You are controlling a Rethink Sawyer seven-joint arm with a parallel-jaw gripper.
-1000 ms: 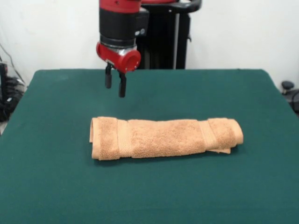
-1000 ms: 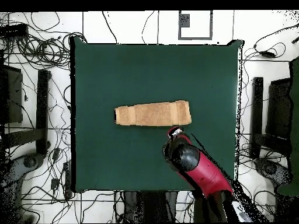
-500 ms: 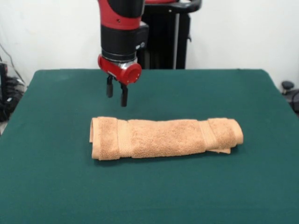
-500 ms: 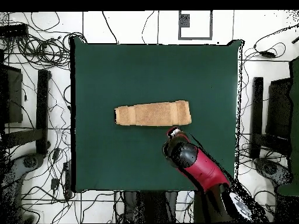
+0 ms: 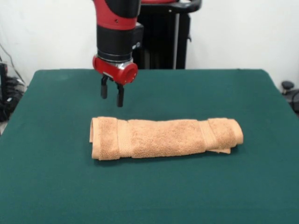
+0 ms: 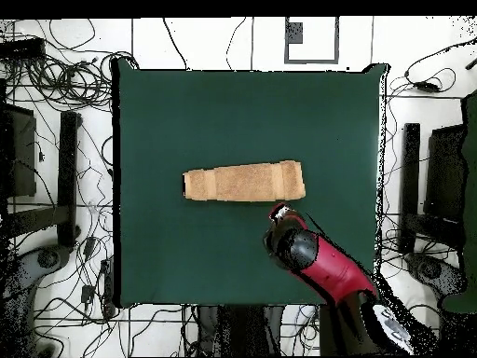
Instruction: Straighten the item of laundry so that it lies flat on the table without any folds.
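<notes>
The orange-tan towel (image 5: pixel 163 137) lies folded into a long narrow strip across the middle of the green table (image 5: pixel 56 186), with woven bands near both ends. It also shows in the overhead view (image 6: pixel 244 181). My gripper (image 5: pixel 112 96) hangs open and empty above the table, just behind the towel's left end in the front view. In the overhead view the gripper (image 6: pixel 279 212) sits right below the towel's right end, apart from it. The white tag is hidden.
The robot's black pedestal (image 5: pixel 163 37) stands behind the table's far edge. Cables and stands (image 6: pixel 56 186) surround the table (image 6: pixel 149 112) on the floor.
The gripper came down a little and shifted slightly to the left in the front view. The towel has not moved.
</notes>
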